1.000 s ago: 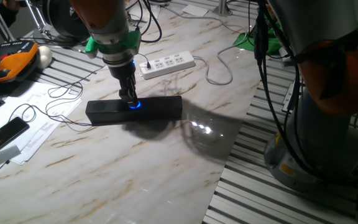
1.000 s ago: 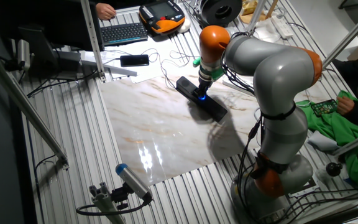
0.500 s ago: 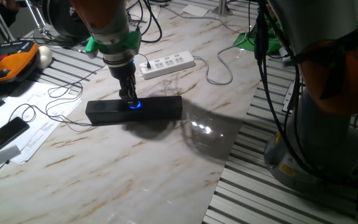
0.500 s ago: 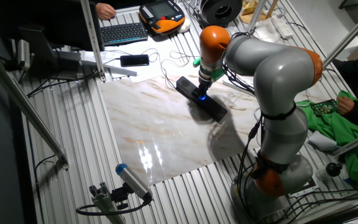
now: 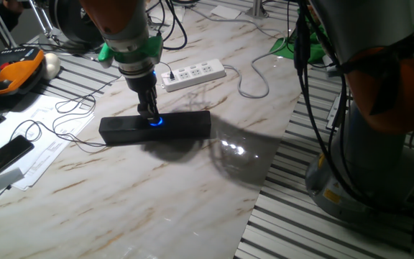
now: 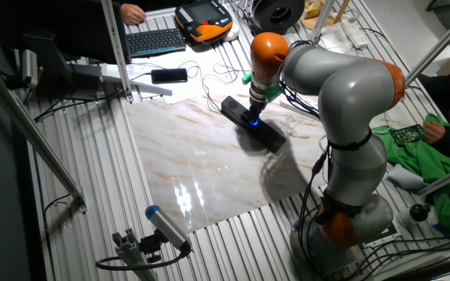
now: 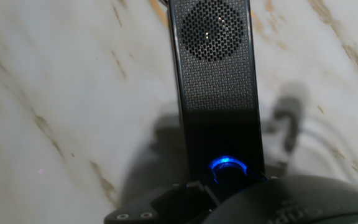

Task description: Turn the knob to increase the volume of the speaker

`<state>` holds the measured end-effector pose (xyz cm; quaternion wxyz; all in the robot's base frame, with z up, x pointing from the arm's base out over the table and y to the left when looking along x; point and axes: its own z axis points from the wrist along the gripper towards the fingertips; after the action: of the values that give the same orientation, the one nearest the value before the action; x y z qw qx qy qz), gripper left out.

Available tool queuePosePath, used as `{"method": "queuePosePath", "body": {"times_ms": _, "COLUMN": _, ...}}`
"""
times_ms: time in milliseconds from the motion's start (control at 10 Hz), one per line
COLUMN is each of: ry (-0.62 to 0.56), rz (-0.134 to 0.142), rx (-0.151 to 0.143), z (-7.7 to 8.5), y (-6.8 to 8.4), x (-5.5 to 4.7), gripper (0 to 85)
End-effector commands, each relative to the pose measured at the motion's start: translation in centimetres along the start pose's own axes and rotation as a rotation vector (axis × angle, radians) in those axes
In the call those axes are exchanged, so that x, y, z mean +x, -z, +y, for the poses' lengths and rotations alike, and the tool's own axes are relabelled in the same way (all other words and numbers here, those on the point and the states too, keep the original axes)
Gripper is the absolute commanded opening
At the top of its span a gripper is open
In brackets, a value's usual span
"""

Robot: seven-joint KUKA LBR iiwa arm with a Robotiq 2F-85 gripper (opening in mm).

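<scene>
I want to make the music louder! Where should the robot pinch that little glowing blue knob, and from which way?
Pinch the knob by its round edge, coming straight down from above. It is small and round and sits at the middle of the long black speaker, which lies flat on the table, so only its rim gives a hold for twisting. The gripper is right at it; the fingers are not yet closed on it.

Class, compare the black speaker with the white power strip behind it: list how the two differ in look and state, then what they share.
The speaker is black; the power strip is white. The speaker bears a glowing blue knob; the power strip shows rows of sockets. The claw is down at the speaker's knob; a black plug sits in the power strip. Both are long, low bars lying flat.
</scene>
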<state>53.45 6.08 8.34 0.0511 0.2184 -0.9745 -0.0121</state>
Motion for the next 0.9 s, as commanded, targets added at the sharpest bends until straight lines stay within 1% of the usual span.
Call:
{"method": "queuePosePath", "body": {"times_ms": 0, "ry": -0.009, "rz": 0.001, "rx": -0.006, "z": 0.0, "y": -0.05, "x": 0.0, "gripper": 17.0}}
{"method": "queuePosePath", "body": {"times_ms": 300, "ry": -0.042, "rz": 0.003, "rx": -0.01, "z": -0.06, "y": -0.13, "x": -0.06, "gripper": 17.0}}
{"method": "queuePosePath", "body": {"times_ms": 500, "ry": -0.084, "rz": 0.011, "rx": -0.021, "z": -0.04, "y": -0.13, "x": -0.07, "gripper": 17.0}}
{"method": "queuePosePath", "body": {"times_ms": 600, "ry": -0.104, "rz": 0.013, "rx": -0.023, "z": -0.05, "y": -0.12, "x": -0.07, "gripper": 0.0}}
{"method": "queuePosePath", "body": {"times_ms": 800, "ry": -0.161, "rz": 0.013, "rx": -0.023, "z": -0.04, "y": -0.11, "x": -0.08, "gripper": 0.0}}
